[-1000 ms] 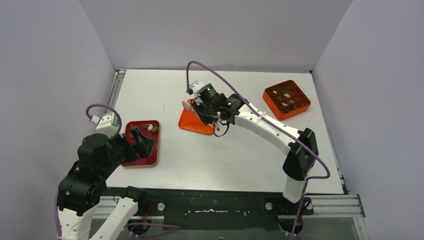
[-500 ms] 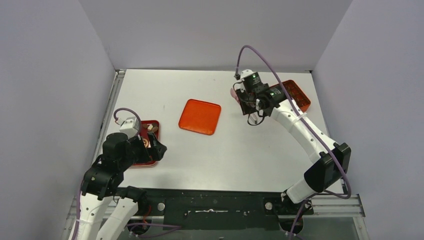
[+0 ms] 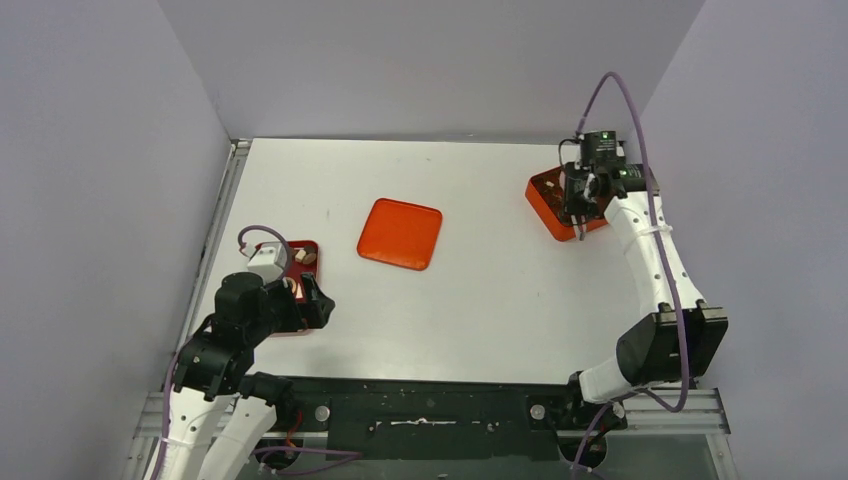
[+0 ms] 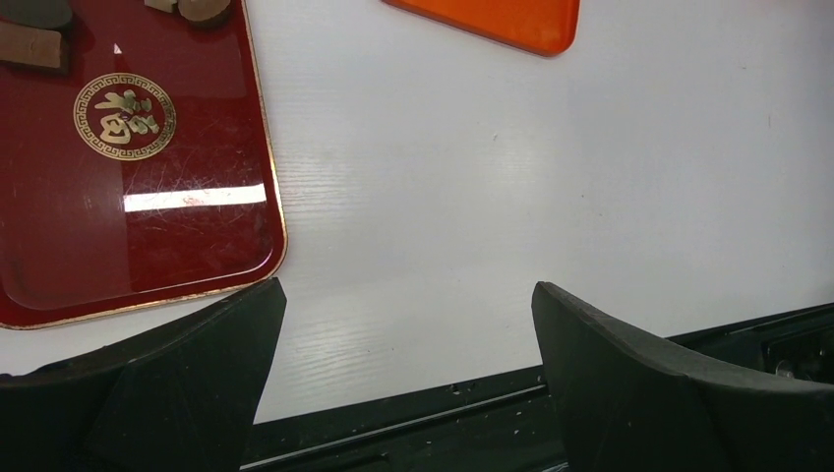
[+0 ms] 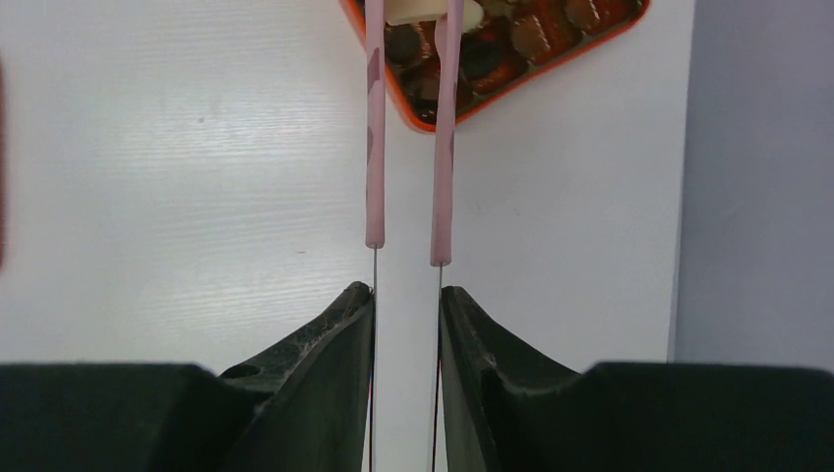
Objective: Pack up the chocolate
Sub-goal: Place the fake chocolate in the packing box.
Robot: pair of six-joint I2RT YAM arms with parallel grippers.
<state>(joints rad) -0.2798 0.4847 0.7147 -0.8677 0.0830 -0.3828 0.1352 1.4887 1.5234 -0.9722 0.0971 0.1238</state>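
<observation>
Top external view first: on the white table point(image 3: 500, 300) the right arm point(image 3: 655, 260) reaches to the back right corner, and the left arm point(image 3: 240, 310) is folded low at the near left. The flat orange lid point(image 3: 400, 233) lies alone in the middle, well apart from both. The dark red tray point(image 3: 288, 247) is just beside the left arm, and the orange box point(image 3: 543, 210) sits under the right wrist.

Right wrist view shows the right gripper point(image 5: 406, 305) pressed together on the thin stems of the pink tongs point(image 5: 375, 147), so its 2 fingers pinch the tool and not the food. The 2 tong arms reach over the near corner of the box, and a pale chunk point(image 5: 413, 12) sits at their tips. It seems to be held between them, but the frame edge cuts it, so I cannot be sure. Other chocolate chunks point(image 5: 521, 29), dark and tan, already fill compartments there. Left wrist view shows the left gripper point(image 4: 403, 300) spread wide and holding nothing, over bare table beside the tray corner. A few loose pieces point(image 4: 29, 44) lie at the far end of the tray.

My judgement of the risk: the tips hang close to the box rim, so a release here may drop the pale chunk on the rim, on the table, or into a compartment already filled. The stems are thin, so the tongs may twist in the grip. If the tips go too low, they can push the box.
</observation>
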